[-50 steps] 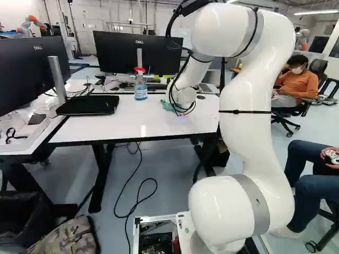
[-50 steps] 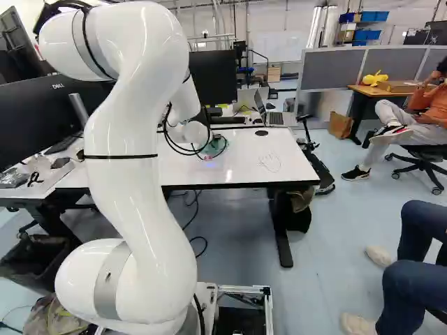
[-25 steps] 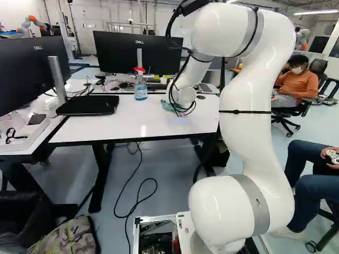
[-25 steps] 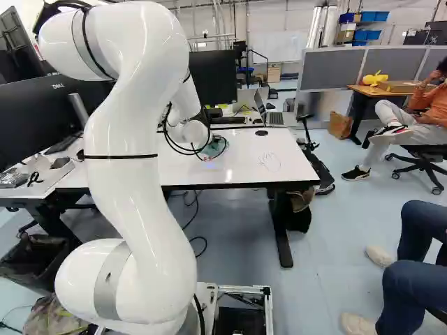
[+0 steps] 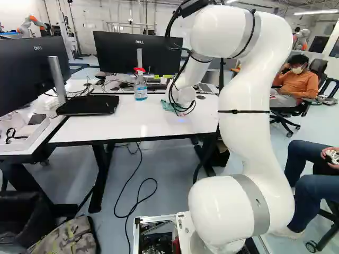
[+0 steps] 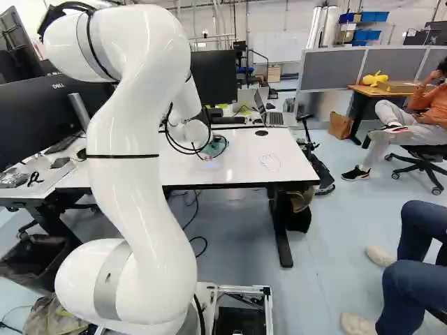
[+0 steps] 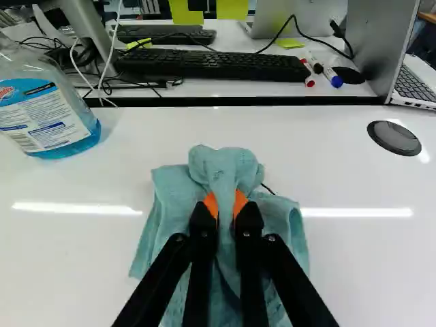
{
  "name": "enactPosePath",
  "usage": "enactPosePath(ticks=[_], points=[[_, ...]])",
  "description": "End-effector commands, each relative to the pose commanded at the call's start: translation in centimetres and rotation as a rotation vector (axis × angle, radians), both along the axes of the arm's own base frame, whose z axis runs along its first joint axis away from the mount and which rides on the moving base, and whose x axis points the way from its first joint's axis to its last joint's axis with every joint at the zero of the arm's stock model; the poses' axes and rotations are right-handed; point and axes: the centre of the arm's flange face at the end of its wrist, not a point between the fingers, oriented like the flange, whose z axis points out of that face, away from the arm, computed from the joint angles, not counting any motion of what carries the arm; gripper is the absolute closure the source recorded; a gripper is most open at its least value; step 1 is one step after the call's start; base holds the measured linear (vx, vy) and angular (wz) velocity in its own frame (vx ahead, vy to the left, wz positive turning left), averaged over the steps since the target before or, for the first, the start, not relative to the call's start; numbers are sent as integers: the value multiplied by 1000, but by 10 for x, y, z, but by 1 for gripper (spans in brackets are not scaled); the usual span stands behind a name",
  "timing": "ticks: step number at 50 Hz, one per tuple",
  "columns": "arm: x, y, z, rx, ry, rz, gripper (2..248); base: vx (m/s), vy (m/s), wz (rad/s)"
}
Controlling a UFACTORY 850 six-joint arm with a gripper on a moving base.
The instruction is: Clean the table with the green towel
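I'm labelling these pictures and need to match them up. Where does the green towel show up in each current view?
Wrist view: the green towel is pinched in the gripper, on the table.
Left base view: just above the middle, left of the arm's end.
Right base view: just above the middle, right of the arm's end.
Shared landmark: the round black disc on the tabletop.

Robot arm (image 5: 257, 132), raised and bent forward, its wrist (image 5: 185, 96) low over the tabletop (image 5: 100, 128). The end effector (image 5: 177, 109) slants down toward the tabletop; its two black fingers (image 7: 203, 228) converge, the orange pads (image 7: 240, 203) separated by a narrow, filled gap.
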Motion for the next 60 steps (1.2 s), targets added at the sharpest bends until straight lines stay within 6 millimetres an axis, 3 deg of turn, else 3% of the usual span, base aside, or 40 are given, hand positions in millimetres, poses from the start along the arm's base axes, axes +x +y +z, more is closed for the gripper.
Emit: enactPosePath(ticks=[14,23,40,60], points=[[22,-10,-3,0,-17,-15,207,0,0,0],[22,-23,-3,0,-17,-36,207,0,0,0],[0,-42,0,0,0,-69,207,0,0,0],[-30,-28,3,0,21,-47,207,0,0,0]])
